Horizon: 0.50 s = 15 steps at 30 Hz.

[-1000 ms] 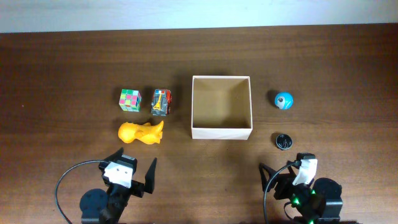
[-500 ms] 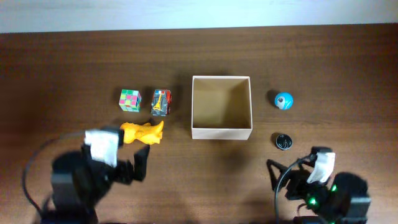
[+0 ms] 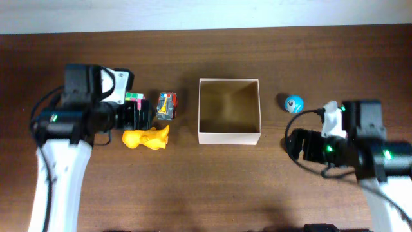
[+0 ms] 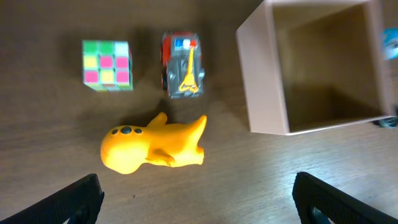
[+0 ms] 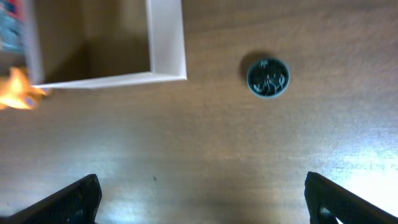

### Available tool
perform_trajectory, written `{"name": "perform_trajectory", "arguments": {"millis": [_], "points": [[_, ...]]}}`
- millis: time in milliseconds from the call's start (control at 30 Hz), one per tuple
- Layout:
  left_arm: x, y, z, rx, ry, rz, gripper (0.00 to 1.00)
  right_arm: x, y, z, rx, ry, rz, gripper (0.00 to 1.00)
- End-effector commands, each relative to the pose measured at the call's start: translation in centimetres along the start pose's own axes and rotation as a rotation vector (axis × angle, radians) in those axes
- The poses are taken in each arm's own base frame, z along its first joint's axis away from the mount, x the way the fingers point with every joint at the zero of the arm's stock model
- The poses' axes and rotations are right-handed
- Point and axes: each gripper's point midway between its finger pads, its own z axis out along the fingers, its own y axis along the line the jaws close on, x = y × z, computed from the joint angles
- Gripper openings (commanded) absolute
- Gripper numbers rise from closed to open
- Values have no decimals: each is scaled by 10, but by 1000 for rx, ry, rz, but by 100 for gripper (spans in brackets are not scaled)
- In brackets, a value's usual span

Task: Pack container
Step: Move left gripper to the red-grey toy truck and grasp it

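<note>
Fingers spread wide and gripping nothing, the left gripper (image 4: pixel 199 200) frames a yellow toy (image 4: pixel 152 146); a coloured cube (image 4: pixel 107 64) and a toy car (image 4: pixel 182 73) lie at upper left of its wrist view. The right gripper (image 5: pixel 202 200), fingers likewise apart, faces a dark round disc (image 5: pixel 268 78). The container (image 3: pixel 229 136) sits open-topped at centre of the overhead frame, with a blue ball (image 3: pixel 293 103) to its right.

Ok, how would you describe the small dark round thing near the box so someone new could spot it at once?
Start at the square open container mid-table and look to its right, where two small things lie. The dark round disc lies off the container's near right corner, not touching it. Unlike the blue ball behind it, it is flat and blackish.
</note>
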Motion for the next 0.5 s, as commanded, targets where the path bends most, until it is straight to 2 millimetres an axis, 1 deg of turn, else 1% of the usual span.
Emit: {"name": "perform_trajectory", "arguments": {"millis": [0,67,133,233,333,467], "points": [[0,10,29,-13,81,-25,99,-1,-10,21,41,108,15,99],[-1,10,43,-6,107,-25,99,4,-13,35,47,189,30,99],[-5,8,54,-6,109,-10,99,4,-16,45,54,236,23,99],[-18,3,70,-1,79,24,99,2,-18,58,55,271,34,99],[-30,-8,86,13,46,64,99,2,-20,65,63,295,60,99],[-40,-15,109,-18,27,111,99,0,-20,66,66,287,94,99]]}}
